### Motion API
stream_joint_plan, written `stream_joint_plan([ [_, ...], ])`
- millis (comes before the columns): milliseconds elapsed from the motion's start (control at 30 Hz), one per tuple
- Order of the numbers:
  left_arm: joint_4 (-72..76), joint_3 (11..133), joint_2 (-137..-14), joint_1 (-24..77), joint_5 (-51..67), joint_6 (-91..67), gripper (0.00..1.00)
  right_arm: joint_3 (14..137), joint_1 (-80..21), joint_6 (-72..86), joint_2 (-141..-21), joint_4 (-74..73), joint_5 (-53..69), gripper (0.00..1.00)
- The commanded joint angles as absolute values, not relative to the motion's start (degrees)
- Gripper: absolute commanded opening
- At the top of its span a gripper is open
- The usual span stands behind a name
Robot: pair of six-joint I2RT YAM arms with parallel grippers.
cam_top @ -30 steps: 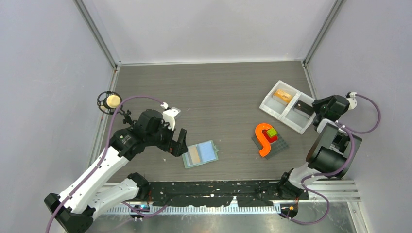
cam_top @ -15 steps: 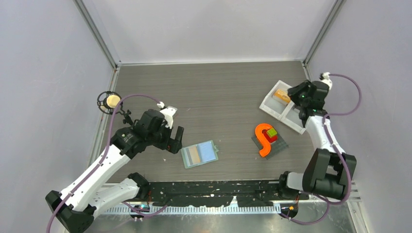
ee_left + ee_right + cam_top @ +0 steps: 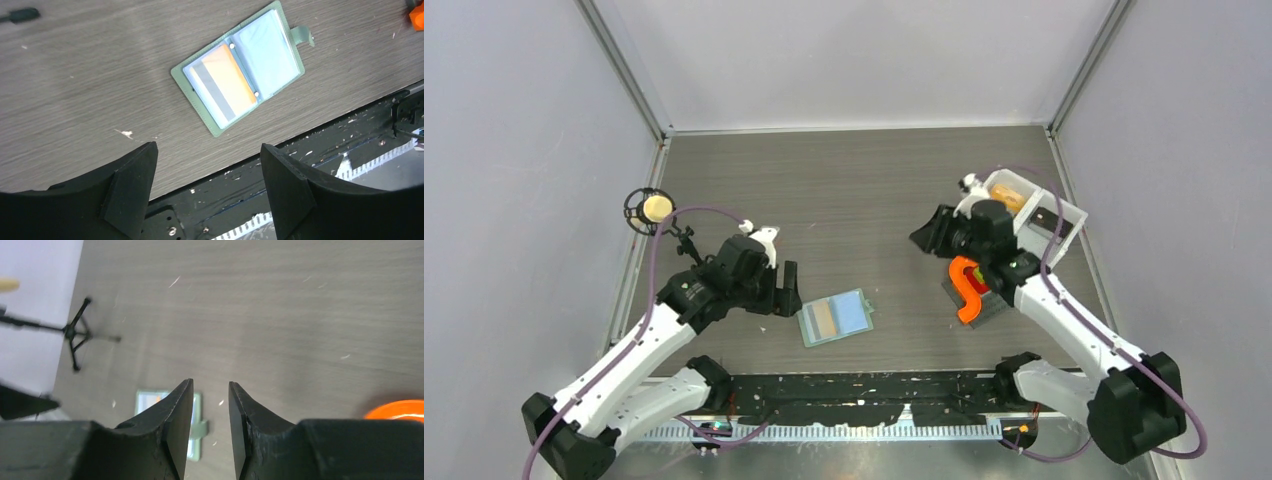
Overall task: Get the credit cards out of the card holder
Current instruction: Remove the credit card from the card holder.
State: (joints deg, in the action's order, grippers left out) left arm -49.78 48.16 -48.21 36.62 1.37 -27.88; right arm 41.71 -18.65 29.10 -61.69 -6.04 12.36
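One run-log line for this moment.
card holder: open flat, orange card inside | left jaws: open, empty, beside holder | right jaws: narrow gap, empty

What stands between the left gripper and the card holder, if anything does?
Nothing visible does. In the left wrist view only bare table lies between the open left gripper and the card holder, which lies open and flat, with an orange card in one pocket.

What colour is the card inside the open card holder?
The card is orange with a grey stripe, best in left wrist view.
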Motion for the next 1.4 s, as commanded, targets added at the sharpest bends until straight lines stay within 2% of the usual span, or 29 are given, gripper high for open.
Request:
stream_joint_plan([
  [0, -41.2, 42.8, -50.2, 36.3, 6.1, -35.5, 0.76, 36.1, -28.2, 35.3, -58.9, 1.1, 13.2, 0.40],
  [100, -35.1, 38.4, -52.2, 36.4, 7.3, -39.9, 0.63, 34.2, -38.3, 37.6, -60.7, 5.6, 10.7, 0.40],
  [267, -25.2, 31.8, -55.2, 35.8, 7.3, -45.2, 0.37, 32.8, -47.1, 40.5, -65.4, 11.7, 8.6, 0.42],
  [367, -21.6, 29.1, -56.3, 35.5, 7.2, -47.1, 0.32, 32.4, -49.9, 41.1, -68.0, 15.1, 9.0, 0.43],
  [500, -20.6, 27.1, -56.7, 34.7, 5.5, -48.1, 0.29, 33.4, -52.6, 39.8, -73.1, 16.0, 8.6, 0.47],
  [567, -22.7, 27.2, -55.4, 34.2, 3.2, -48.1, 0.32, 35.5, -54.8, 37.6, -75.6, 13.9, 6.6, 0.49],
  [900, -41.4, 34.3, -38.7, 33.8, -11.3, -44.3, 0.63, 51.1, -67.3, 32.7, -89.8, -1.8, -14.4, 0.65],
  [1100, -48.1, 37.6, -35.4, 33.8, -13.4, -42.9, 0.67, 57.9, -71.3, 32.5, -96.1, -8.4, -21.4, 0.68],
  [1367, -51.8, 38.0, -29.1, 33.8, -17.2, -44.5, 0.68, 63.8, -74.1, 33.3, -103.0, -11.8, -22.9, 0.70],
])
